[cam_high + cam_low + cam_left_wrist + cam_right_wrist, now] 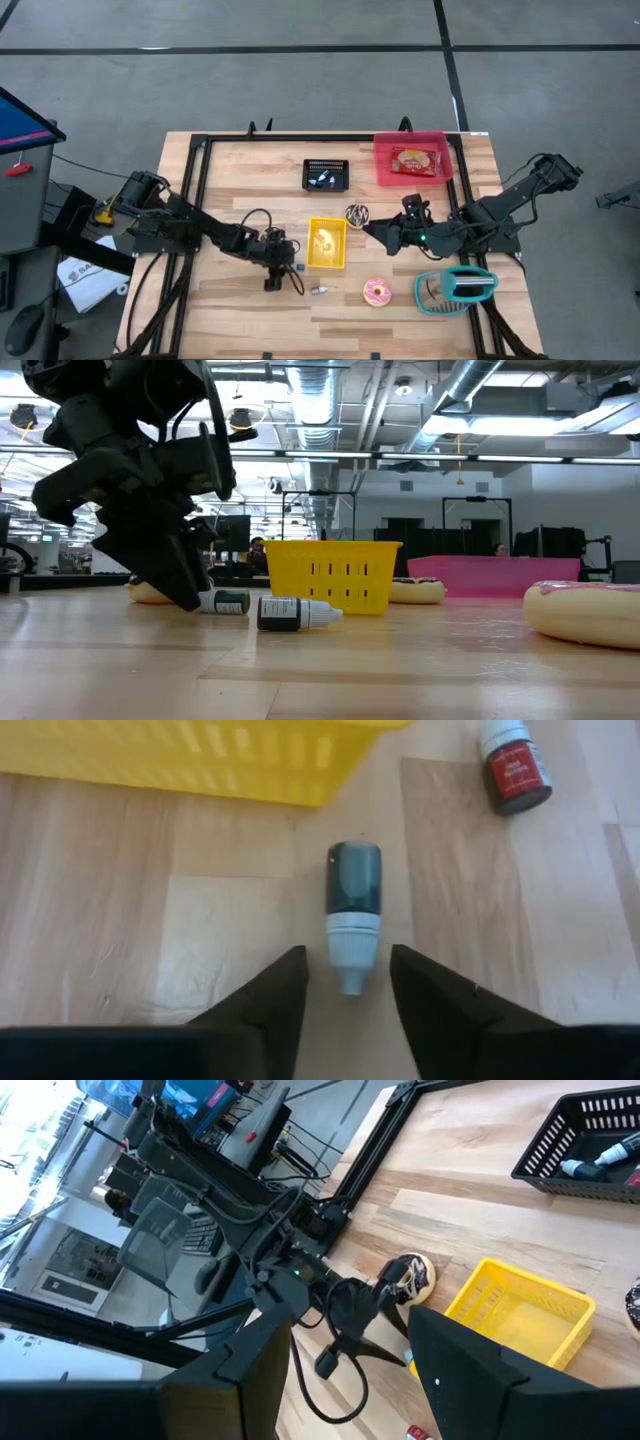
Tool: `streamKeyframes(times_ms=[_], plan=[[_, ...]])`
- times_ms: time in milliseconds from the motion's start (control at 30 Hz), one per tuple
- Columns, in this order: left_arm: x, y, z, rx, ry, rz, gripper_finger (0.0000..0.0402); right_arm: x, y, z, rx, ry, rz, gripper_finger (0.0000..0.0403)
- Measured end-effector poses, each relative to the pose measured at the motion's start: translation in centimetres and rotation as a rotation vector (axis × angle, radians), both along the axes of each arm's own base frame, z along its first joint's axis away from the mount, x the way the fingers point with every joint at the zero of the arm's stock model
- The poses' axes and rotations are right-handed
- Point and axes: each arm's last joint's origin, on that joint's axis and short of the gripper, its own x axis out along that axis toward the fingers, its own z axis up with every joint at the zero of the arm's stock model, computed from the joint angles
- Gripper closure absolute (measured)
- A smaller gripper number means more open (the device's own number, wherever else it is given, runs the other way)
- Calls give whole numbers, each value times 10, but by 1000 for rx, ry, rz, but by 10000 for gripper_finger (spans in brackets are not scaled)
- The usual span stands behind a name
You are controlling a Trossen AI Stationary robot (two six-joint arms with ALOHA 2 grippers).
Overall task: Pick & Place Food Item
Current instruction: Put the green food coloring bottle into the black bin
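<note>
A small dark-green bottle (354, 890) with a white cap lies on its side on the wooden table, just left of the yellow basket (200, 760). My left gripper (348, 968) is low over the table and open. Its fingers stand on either side of the cap's tip without touching it. In the high view this gripper (283, 272) is left of the bottle (298, 268). A pink-frosted donut (378, 292) and a chocolate donut (357, 214) lie on the table. My right gripper (385, 235) hovers open right of the basket (326, 243), with nothing between its fingers.
A second small bottle with a red label (515, 770) lies near the first one. At the far side stand a black basket (326, 175) with small bottles and a pink tray (412, 160) with a packaged food item. A teal object (455, 288) sits at the near right.
</note>
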Motion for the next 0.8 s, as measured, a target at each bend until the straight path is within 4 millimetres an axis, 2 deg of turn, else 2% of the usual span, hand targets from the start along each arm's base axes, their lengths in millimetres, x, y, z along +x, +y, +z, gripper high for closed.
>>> streamKeyframes(times_ms=[333, 533, 800], plan=[[-2, 1, 4, -35, 8, 50, 394, 0, 0, 1, -3, -4, 3, 207], [-8, 2, 27, -54, -44, 42, 400, 0, 0, 1, -7, -3, 4, 207], [-12, 7, 36, -51, -45, 85, 384, 0, 0, 1, -18, -3, 9, 207]])
